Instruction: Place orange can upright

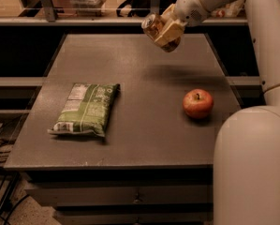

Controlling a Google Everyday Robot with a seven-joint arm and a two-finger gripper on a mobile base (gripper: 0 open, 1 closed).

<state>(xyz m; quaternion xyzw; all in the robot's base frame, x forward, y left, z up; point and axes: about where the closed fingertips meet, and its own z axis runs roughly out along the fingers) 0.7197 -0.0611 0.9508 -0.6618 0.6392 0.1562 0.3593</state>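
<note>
The orange can is held tilted in the air above the far middle of the grey table, its silver end facing up and left. My gripper is shut on the can, its pale fingers wrapped around the can's body. The arm reaches in from the upper right. A shadow of the can and gripper lies on the table below.
A green snack bag lies flat on the left of the table. A red apple stands on the right side. My white arm body fills the lower right. A shelf rail runs behind the table.
</note>
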